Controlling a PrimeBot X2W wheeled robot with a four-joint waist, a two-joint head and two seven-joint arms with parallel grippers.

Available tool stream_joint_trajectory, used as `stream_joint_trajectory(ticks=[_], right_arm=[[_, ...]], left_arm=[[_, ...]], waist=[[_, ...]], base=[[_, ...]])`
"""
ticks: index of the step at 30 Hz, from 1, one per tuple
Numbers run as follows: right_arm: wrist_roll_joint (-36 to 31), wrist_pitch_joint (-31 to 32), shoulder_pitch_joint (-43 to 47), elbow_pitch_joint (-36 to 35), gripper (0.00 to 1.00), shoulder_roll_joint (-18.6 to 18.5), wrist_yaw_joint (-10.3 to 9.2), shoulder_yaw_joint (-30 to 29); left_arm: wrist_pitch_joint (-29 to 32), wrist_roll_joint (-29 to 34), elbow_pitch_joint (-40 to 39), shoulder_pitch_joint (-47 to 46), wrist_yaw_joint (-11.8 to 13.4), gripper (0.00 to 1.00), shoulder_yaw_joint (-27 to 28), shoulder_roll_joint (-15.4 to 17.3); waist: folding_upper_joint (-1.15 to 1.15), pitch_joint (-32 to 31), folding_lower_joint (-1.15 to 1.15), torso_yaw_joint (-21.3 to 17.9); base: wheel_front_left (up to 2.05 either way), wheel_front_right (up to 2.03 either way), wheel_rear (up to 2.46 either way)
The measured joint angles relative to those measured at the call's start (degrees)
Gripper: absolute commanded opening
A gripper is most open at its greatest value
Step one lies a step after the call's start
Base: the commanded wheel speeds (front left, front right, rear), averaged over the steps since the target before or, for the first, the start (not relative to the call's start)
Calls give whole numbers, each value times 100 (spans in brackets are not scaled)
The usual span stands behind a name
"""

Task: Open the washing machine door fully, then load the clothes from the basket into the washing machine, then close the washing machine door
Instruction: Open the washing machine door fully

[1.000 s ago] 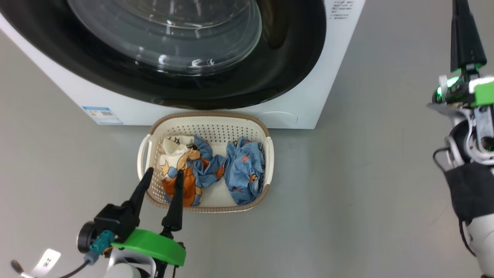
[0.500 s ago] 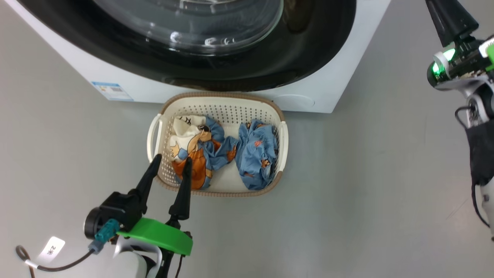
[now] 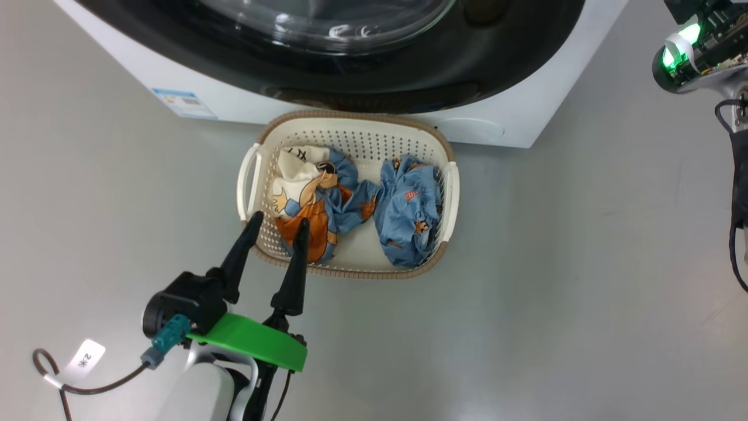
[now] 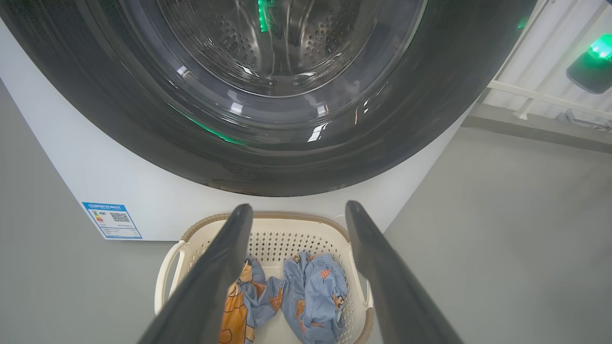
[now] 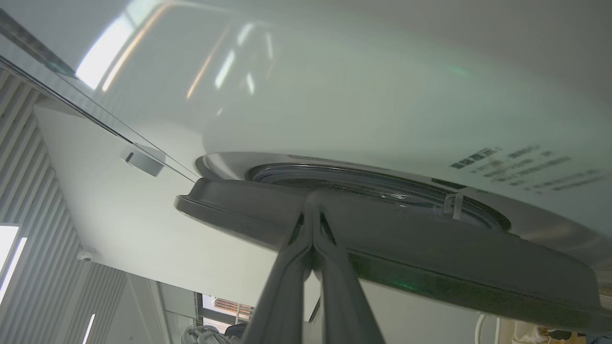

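the left gripper (image 3: 280,219) hovers at the 7 o'clock corner of the basket (image 3: 356,116) in the head view, its two dark fingers spread wide with nothing between them. one fingertip lies over the brown rim, the other over the cream-and-orange garment. the basket sits on the grey floor (image 3: 555,292) at 6 o'clock of the washing machine door (image 3: 409,82), just beside the white washing machine (image 3: 526,117). the clothes (image 3: 318,199) lie inside it, the patched piece toward 9 o'clock and the printed blue piece toward 3 o'clock, touching in the middle. in the left wrist view the clothes show low between the fingers and the door fills 12 o'clock. the right gripper (image 5: 311,205) has its fingers pressed together, empty, with the tips at the edge of the door's black rim. whether they touch it i cannot tell. a blue label (image 3: 182,103) sits at the machine's 8 o'clock corner.
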Motion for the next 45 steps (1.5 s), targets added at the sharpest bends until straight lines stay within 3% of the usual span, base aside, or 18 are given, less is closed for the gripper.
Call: stream_joint_trajectory(ticks=[29,45], right_arm=[[-636,386,-593,271,0,-62,0,11],[-669,684,388,-165,0,115,0,209]], left_arm=[[0,-289,-169,-259,0,100,-59,-21],[-1,-227,-107,-125,0,100,32,-22]], waist=[[0,452,0,320],[0,-70,0,235]], base=[[0,0,0],[0,0,0]])
